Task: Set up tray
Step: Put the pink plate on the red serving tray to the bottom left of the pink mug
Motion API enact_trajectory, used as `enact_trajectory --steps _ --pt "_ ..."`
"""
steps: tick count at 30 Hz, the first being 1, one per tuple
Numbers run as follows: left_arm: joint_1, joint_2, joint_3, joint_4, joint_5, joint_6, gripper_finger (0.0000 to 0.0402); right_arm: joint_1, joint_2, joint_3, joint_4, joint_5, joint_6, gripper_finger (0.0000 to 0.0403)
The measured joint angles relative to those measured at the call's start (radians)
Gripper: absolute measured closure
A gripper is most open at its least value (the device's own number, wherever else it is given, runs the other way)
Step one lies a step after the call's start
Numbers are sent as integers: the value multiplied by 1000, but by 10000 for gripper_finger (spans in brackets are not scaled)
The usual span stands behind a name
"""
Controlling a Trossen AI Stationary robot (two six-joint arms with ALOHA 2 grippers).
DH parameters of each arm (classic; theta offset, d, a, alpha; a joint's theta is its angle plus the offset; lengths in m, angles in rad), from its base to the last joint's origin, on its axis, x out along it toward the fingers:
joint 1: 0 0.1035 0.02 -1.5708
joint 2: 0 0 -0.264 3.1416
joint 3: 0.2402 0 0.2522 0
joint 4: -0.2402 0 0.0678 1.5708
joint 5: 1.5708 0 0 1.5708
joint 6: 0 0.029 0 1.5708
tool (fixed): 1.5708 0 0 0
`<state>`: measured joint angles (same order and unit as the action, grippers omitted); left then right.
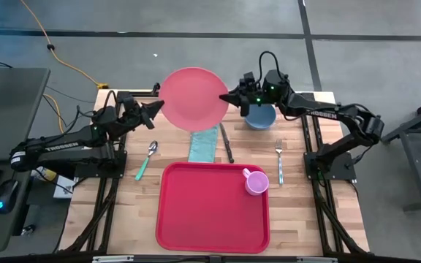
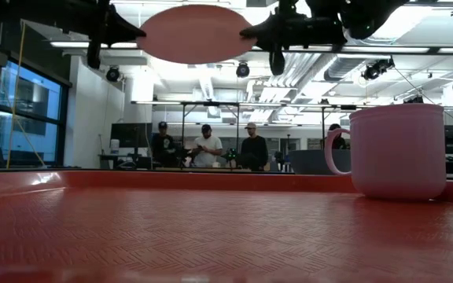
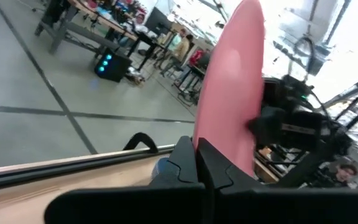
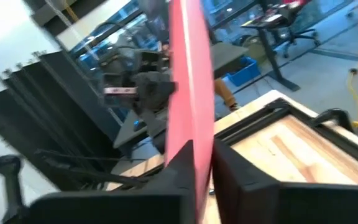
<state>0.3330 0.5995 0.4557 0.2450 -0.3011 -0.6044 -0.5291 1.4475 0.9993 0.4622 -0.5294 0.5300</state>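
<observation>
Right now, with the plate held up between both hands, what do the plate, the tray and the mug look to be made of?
Plate: likely plastic or melamine, thin, smooth, even matte pink.
Tray: probably molded plastic, red, with a fine crosshatch texture and a slightly glossy raised rim in the low view.
Mug: seemingly plastic too, opaque matte pink with thick walls, though glazed ceramic can't be ruled out.

White lettering reading "TROSSEN" is showing along the left arm (image 1: pixel 57 146) in the high view, and the same word is running along the right arm (image 1: pixel 320 113). No other text is proving legible in any view.
</observation>
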Motion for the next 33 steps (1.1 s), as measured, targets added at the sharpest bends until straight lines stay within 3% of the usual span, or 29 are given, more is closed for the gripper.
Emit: enact_trajectory --steps 7,15,21,26,33 --pt "1 -1 0 19 30 37 382 12 0 0 -22 52 50 401" --pt "0 -1 0 123 128 137 267 50 -16 0 -88 109 53 402" --pt "0 -26 4 173 150 286 214 58 -108 0 -245 158 53 402" --pt "1 -60 19 175 86 353 195 113 -202 0 -384 146 65 402" --pt "1 -51 19 107 81 335 200 284 -245 0 -406 146 129 402"
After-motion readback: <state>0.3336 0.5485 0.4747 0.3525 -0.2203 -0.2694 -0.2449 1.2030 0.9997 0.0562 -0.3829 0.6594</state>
